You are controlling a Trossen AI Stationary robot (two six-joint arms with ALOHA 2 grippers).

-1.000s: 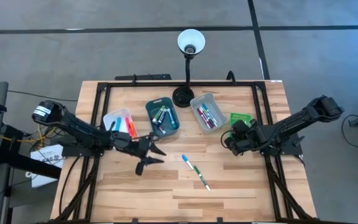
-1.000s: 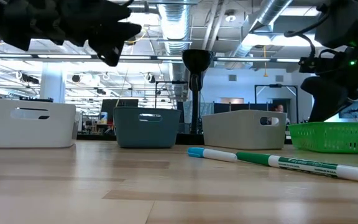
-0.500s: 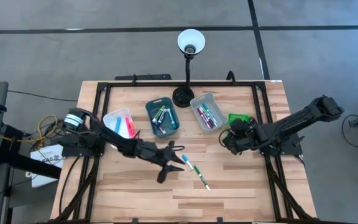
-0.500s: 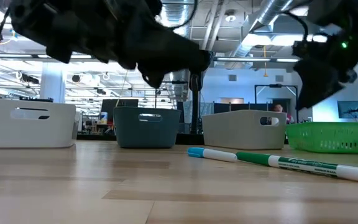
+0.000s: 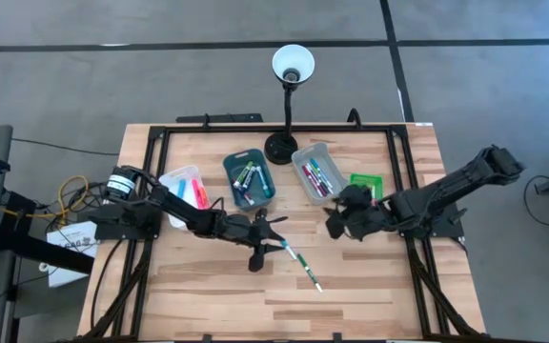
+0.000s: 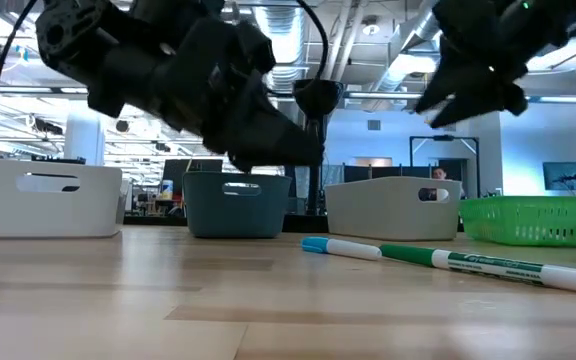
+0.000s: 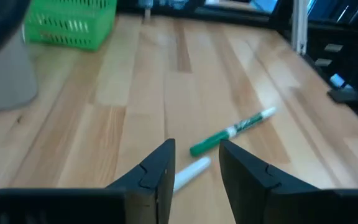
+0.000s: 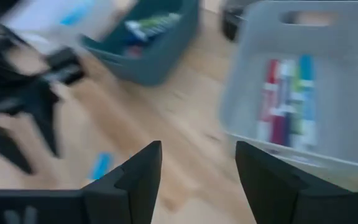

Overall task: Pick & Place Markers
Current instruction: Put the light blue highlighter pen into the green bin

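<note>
I have the left gripper (image 5: 273, 236) out near the middle of the table (image 5: 198, 305), hanging just above the wood with its fingers (image 7: 157, 171) spread and nothing between them. Two markers lie loose on the boards right ahead of it, end to end in a line running toward five o'clock: a white one with a blue cap (image 5: 287, 248), which in the left wrist view sits (image 7: 191, 172) just past the gap between the fingers, and a green-and-white one (image 5: 309, 273) beyond it. From table height both rest flat on the wood, the blue cap (image 6: 340, 248) nearer the middle and the green marker (image 6: 488, 266) stretching off to the side.

The right gripper (image 5: 335, 223) hovers at about three o'clock from the left one, close to the grey bin (image 5: 315, 174), released and empty. Its wrist camera looks into that bin (image 8: 303, 93), where several markers (image 8: 288, 102) lie side by side.

Along the twelve o'clock side stand three bins in a row: a white one (image 5: 181, 187) with pink and orange markers (image 5: 196, 192), a teal one (image 5: 249, 179) with more markers, then the grey one. A green basket (image 5: 368, 183) sits just beside the grey bin, and a black desk lamp (image 5: 288, 100) stands behind the row.
</note>
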